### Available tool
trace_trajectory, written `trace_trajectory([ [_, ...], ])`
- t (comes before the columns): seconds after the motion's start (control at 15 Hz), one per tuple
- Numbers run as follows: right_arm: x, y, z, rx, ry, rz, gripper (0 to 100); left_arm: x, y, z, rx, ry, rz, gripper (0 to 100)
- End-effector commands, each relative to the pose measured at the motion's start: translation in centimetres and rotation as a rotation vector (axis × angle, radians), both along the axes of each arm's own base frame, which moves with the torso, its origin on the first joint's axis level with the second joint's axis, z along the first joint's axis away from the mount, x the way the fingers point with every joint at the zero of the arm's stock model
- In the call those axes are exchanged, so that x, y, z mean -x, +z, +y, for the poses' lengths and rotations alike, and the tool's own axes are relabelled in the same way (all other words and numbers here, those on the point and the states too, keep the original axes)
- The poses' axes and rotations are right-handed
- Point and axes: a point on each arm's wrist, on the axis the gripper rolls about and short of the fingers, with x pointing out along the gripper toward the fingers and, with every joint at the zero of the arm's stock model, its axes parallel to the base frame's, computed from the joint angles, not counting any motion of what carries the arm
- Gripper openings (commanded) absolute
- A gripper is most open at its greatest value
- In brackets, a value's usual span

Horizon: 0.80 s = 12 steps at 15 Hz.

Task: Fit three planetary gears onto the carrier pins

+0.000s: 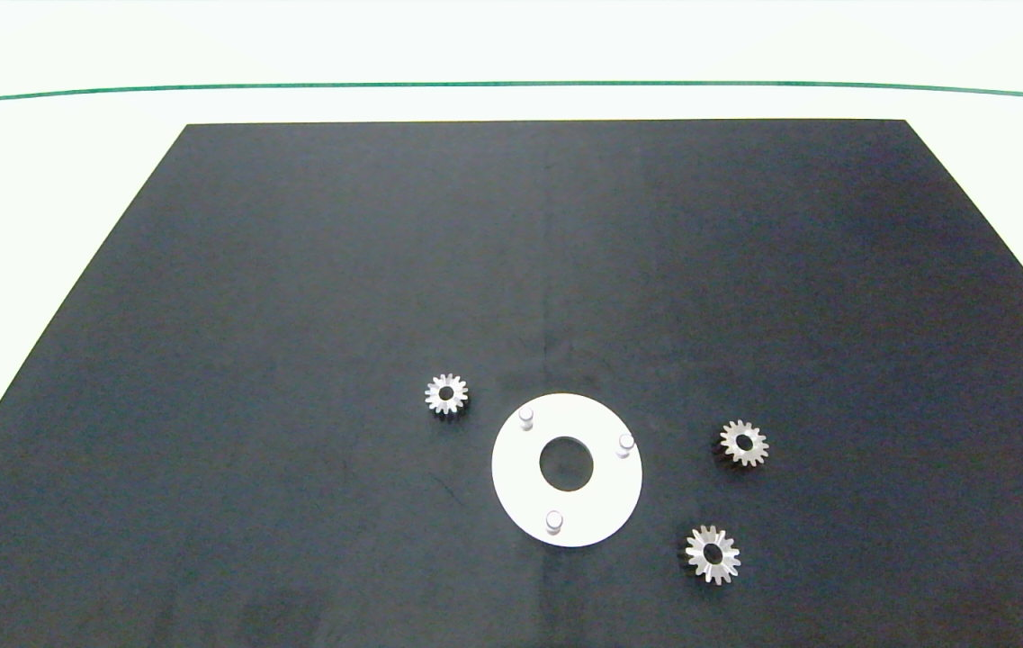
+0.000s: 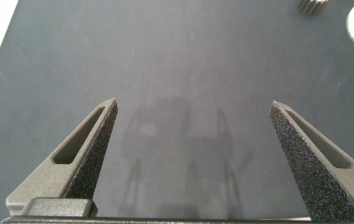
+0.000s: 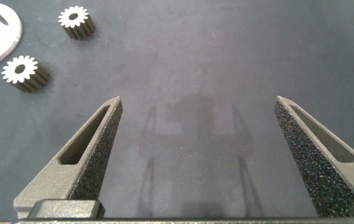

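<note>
Both claws stand wide with nothing between their fingers, the left claw (image 2: 194,109) and the right claw (image 3: 198,104) each hovering over bare black worktop (image 1: 295,270). Near them, the white carrier disc (image 1: 567,470) lies flat with its three carrier pins (image 1: 526,417) bare. One planetary gear (image 1: 446,394) rests just beside its left edge, and two more (image 1: 743,443) lie apart on its right.
</note>
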Motion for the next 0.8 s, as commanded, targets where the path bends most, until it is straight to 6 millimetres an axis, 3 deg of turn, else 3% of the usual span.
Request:
trace_trajectory([
  [0.07,0.1,0.2,0.0,0.054,-0.012,-0.005,100,0.5,1.6,0.0,-0.037,-0.016,-0.03,100],
  [0.13,0.1,0.4,0.0,0.062,-0.011,-0.011,100,0.6,1.9,0.0,-0.04,-0.017,-0.031,100],
  [0.2,0.5,1.9,0.0,0.097,0.0,-0.033,100,0.9,3.6,0.0,-0.049,-0.028,-0.017,100],
  [0.27,1.0,5.5,-0.1,0.113,0.03,0.015,100,1.4,6.6,0.1,-0.08,-0.061,0.027,100],
  [0.4,0.9,10.7,-0.4,0.123,0.129,0.158,100,2.1,9.1,0.3,-0.176,-0.1,0.137,100],
  [0.6,-1.7,17.2,-0.1,0.159,0.287,0.344,100,1.6,11.8,0.2,-0.2,-0.086,0.199,100],
  [0.8,-4.6,18.3,1.1,0.22,0.455,0.464,100,1.6,11.4,0.2,-0.247,-0.085,0.215,100],
])
